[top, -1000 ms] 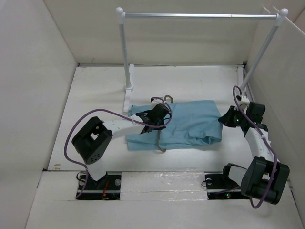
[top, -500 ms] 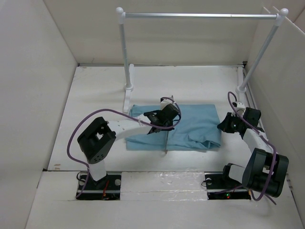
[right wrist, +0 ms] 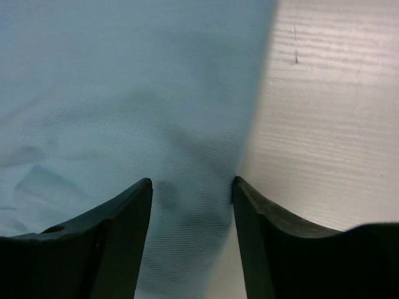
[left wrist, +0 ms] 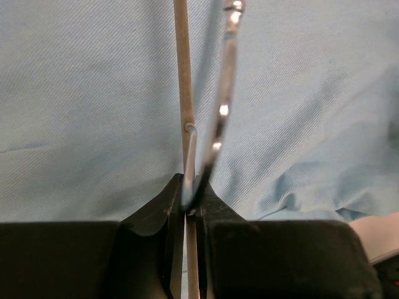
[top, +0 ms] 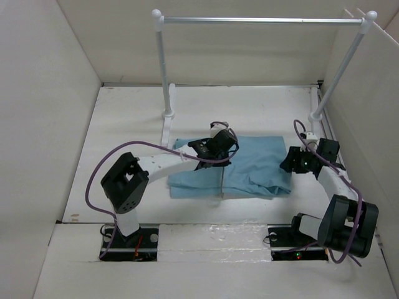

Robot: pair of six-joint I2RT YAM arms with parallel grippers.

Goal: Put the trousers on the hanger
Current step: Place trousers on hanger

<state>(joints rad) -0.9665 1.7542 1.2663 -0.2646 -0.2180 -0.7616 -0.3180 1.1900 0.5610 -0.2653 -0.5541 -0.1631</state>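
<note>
Trousers (top: pixel 259 165) lie folded in the middle of the desk (top: pixel 124 149), thin, limp and light. They will likely sag and slip, so bunching the right edge suits. Left gripper (left wrist: pixel 190 190) is pinched tight on the stiff hanger (left wrist: pixel 182 75); right gripper (right wrist: pixel 192 187) hovers, parted, over that edge.

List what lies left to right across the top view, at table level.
In order: left rail post → left claw, shut on the hanger → right claw, open at the edge of the trousers → right rail post. The trousers span the middle, so they get no single place.
</note>
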